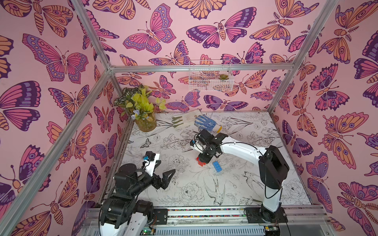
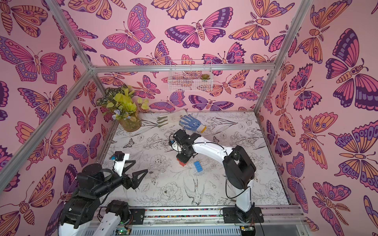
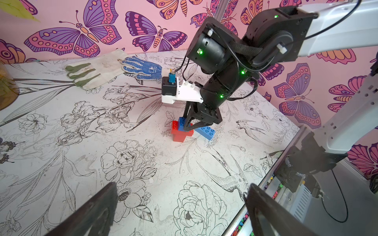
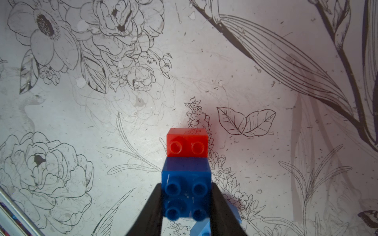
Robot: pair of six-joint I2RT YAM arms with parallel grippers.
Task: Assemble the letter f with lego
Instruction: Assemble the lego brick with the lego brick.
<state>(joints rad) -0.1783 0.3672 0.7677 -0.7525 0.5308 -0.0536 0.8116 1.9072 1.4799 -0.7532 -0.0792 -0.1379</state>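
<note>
Right claw gripping short blue brick, wire basket holding succulent

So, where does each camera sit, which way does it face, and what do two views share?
A top view: high above the base, facing down toward the back wall; left gripper, right gripper.
A top view: beside it, facing alike; left arm, right arm, long blue brick.
Left wrist: on the left arm, facing the right arm across the table; own fingers.
Right wrist: on the right arm, facing down; own fingers clamp the short blue brick on a red brick.
Shared by both wrist views: short blue brick.
</note>
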